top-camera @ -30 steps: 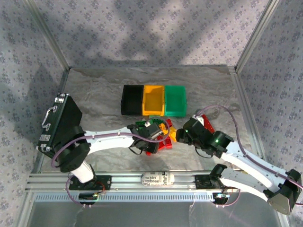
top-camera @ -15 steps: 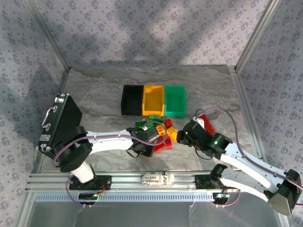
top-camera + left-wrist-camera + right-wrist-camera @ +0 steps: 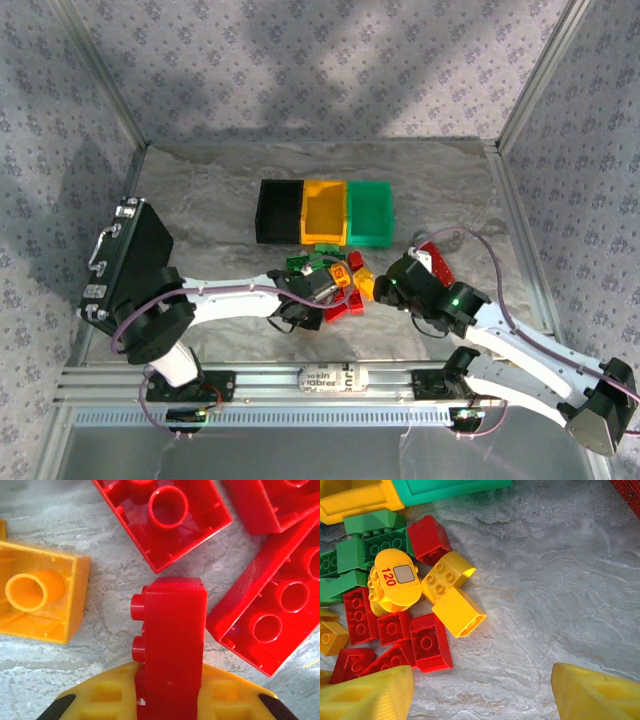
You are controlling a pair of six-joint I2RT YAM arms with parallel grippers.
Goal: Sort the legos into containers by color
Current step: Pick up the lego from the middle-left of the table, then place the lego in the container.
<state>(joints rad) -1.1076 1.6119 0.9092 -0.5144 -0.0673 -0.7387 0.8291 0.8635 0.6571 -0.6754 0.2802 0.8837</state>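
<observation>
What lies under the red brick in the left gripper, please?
Grey marbled table shows around the red brick; the patch directly beneath it is covered by the brick itself.

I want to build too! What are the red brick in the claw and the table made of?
The red brick looks like hard, glossy plastic: smooth moulded studs with highlights. The table looks like grey veined marble, maybe just a printed sheet.

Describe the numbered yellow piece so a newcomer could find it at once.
Start at the three bins mid-table, then drop to the brick pile just in front of them. The piece sits in the pile between the green bricks and two plain yellow bricks. It is rounded, and it alone has a grey square and a red 120.
</observation>
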